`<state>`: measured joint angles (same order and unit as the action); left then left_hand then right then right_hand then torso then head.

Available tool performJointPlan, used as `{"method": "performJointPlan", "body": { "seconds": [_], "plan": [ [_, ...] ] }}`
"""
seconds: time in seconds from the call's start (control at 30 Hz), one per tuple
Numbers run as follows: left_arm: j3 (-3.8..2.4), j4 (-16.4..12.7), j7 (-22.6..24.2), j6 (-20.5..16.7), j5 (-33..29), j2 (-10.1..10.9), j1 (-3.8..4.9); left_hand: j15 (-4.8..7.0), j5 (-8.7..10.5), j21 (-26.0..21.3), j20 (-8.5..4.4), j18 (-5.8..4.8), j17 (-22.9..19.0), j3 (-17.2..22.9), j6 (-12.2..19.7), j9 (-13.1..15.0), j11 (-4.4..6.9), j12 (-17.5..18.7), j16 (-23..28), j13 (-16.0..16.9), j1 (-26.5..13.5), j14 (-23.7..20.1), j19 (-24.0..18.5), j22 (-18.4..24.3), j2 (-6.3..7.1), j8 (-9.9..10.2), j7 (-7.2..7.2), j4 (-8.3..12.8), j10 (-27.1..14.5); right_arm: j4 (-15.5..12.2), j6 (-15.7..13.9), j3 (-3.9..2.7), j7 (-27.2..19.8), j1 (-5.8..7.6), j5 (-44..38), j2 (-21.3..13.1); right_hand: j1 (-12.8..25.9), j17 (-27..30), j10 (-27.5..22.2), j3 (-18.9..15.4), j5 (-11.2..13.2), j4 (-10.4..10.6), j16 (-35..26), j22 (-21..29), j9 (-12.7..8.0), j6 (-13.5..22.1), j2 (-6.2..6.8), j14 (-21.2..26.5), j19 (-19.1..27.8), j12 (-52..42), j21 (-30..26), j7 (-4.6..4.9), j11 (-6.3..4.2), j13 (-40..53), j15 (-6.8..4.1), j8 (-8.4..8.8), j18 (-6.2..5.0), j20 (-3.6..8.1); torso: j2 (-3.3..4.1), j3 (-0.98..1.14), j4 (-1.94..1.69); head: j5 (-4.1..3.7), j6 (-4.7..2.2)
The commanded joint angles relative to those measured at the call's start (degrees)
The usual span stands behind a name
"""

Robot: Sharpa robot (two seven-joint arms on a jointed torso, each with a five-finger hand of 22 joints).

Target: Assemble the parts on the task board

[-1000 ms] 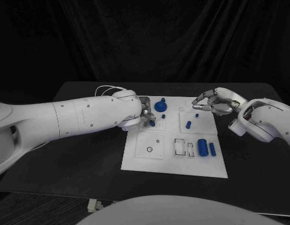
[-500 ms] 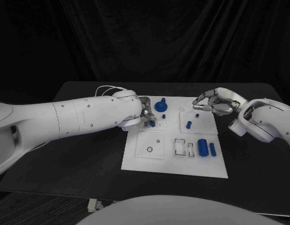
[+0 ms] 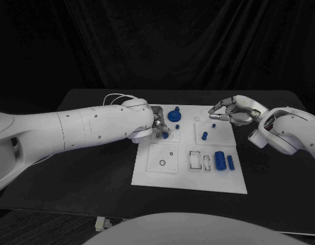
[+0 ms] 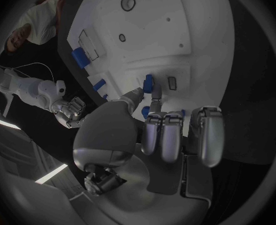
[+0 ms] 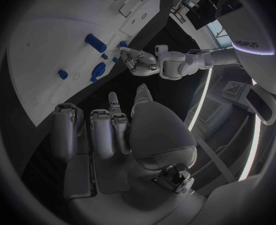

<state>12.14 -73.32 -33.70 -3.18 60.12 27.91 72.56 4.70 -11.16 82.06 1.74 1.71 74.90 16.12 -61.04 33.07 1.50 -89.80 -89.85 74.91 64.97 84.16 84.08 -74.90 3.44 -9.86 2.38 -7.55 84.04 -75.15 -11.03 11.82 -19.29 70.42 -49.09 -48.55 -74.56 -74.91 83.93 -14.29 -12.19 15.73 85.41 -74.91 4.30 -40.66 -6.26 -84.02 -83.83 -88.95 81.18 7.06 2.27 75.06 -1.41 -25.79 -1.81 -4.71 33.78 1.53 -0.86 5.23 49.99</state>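
I see the task board (image 3: 190, 171) in the middle of the black table (image 3: 91, 168), and both of my hands are at its far edge.

My left hand (image 3: 156, 122) is over the far left corner of the board. Its fingers are curled down, and in the left wrist view the thumb and one finger (image 4: 155, 101) are just above a small blue peg (image 4: 149, 81) that stands on the board beside a little rectangular slot (image 4: 172, 82). So this hand is hovering over the peg. Just beside it, toward the far edge, stands a round blue knob part (image 3: 174, 114).

My right hand (image 3: 231, 111) is over the far right corner of the board. The fingers are bent inward and I see nothing between them in the head view or in the right wrist view, so I take it as closed on nothing; it does not touch the board.

Near the far right corner there are a tiny blue piece (image 3: 214, 125) and a short blue peg (image 3: 204, 136). Near the right edge, closer to me, a thick blue cylinder (image 3: 219, 160) and a thin blue bar (image 3: 231, 163) lie side by side, just beside the rectangular recesses (image 3: 195, 160). In the near left part of the board I see an oval ring mark (image 3: 162, 163).
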Motion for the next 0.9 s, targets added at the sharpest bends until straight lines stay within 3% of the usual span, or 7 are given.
{"method": "performJointPlan", "body": {
  "seconds": [0.03, 0.2, 0.63, 0.8, 0.9],
  "plan": [
    [-0.02, -0.16, 0.12, 0.42, -0.19, -0.06, -0.15, 0.07, 0.38, -0.24, -0.11, 0.90, 15.10, -0.62, 0.13, -0.14, 0.07, -0.20, -0.15, 15.09, -0.78, 5.84, 0.21, -6.37, -0.01, 0.43, 0.58, -1.07, 5.96, -0.06, -0.37, -0.04, 0.02, -0.14, -0.17, -0.08, -0.49, -5.40, 3.78, -0.44, -0.26, -0.04, -0.22, -11.69, -0.09, -0.14, -0.06, -2.61, -0.36, 0.34, -0.30, 0.44, 0.33, 11.65, 0.24, 0.34, -0.73, -0.39, 0.03, 0.02, 0.00, 0.03, 0.01],
    [-0.02, -0.20, 0.06, 0.20, -0.19, 0.00, -0.15, -0.04, 0.62, -0.32, -0.01, 0.91, 15.10, -2.00, 0.30, -0.30, -0.08, -0.20, -0.15, 15.09, -1.39, 5.84, 0.24, -6.40, -0.05, 0.82, 0.74, -2.76, 5.96, -0.07, -0.35, -0.04, 0.01, -0.14, -0.17, -0.10, -0.49, -5.40, 3.78, -0.44, -0.26, -0.04, -0.22, -11.69, -0.09, -0.14, -0.06, -2.61, -0.36, 0.34, -0.30, 0.44, 0.33, 11.65, 0.24, 0.34, -0.73, -0.39, 0.03, 0.02, 0.00, -0.04, 0.01],
    [-0.02, -0.34, -0.60, -0.03, 1.34, 0.09, -0.15, -0.22, 1.67, -0.69, 0.17, 0.99, 15.10, -4.02, 0.83, 0.18, -0.27, -0.20, -0.15, 15.09, -1.39, 5.84, 0.14, -6.20, -0.03, 0.65, 0.91, -4.71, 5.96, -0.07, -0.14, -0.04, 0.01, -0.15, -0.17, -0.08, -0.49, -5.40, 3.78, -0.44, -0.26, -0.04, -0.22, -11.69, -0.09, -0.14, -0.06, -2.61, -0.36, 0.34, -0.30, 0.44, 0.33, 11.65, 0.24, 0.34, -0.73, -0.39, 0.05, 0.03, -0.01, 0.02, 0.01],
    [-0.02, -0.38, -0.86, 0.34, 1.71, 0.10, -0.15, 0.09, 1.55, -0.83, -0.04, 1.02, 15.10, -5.47, 0.51, 2.95, 0.16, -0.20, -0.15, 15.09, -0.27, 5.84, 0.19, -6.25, -0.39, -1.87, 0.34, -5.57, 5.96, -0.06, -0.06, -0.04, 0.00, -0.15, -0.17, -0.08, -0.52, -5.42, 3.77, -0.52, -0.26, 0.02, -0.21, -11.70, -0.09, -0.15, -0.12, -2.61, -0.39, 0.35, -0.28, 0.45, 0.35, 11.64, 0.26, 0.35, -0.72, -0.42, 0.03, 0.04, -0.01, 0.11, 0.01],
    [-0.02, -0.37, -0.88, 0.39, 1.79, 0.08, -0.15, 0.41, 1.36, -1.01, -0.35, 1.03, 15.10, -6.84, 1.52, 6.26, 0.52, -0.20, -0.15, 15.09, 0.65, 5.84, 0.22, -6.28, -0.77, -4.59, -0.04, -6.55, 5.96, -0.07, -0.02, -0.04, 0.00, -0.15, -0.17, -0.09, -0.52, -5.42, 3.77, -0.52, -0.26, 0.02, -0.21, -11.70, -0.09, -0.15, -0.12, -2.61, -0.39, 0.35, -0.28, 0.45, 0.35, 11.64, 0.26, 0.35, -0.72, -0.42, 0.03, 0.03, 0.00, 0.05, 0.01]
  ]
}}
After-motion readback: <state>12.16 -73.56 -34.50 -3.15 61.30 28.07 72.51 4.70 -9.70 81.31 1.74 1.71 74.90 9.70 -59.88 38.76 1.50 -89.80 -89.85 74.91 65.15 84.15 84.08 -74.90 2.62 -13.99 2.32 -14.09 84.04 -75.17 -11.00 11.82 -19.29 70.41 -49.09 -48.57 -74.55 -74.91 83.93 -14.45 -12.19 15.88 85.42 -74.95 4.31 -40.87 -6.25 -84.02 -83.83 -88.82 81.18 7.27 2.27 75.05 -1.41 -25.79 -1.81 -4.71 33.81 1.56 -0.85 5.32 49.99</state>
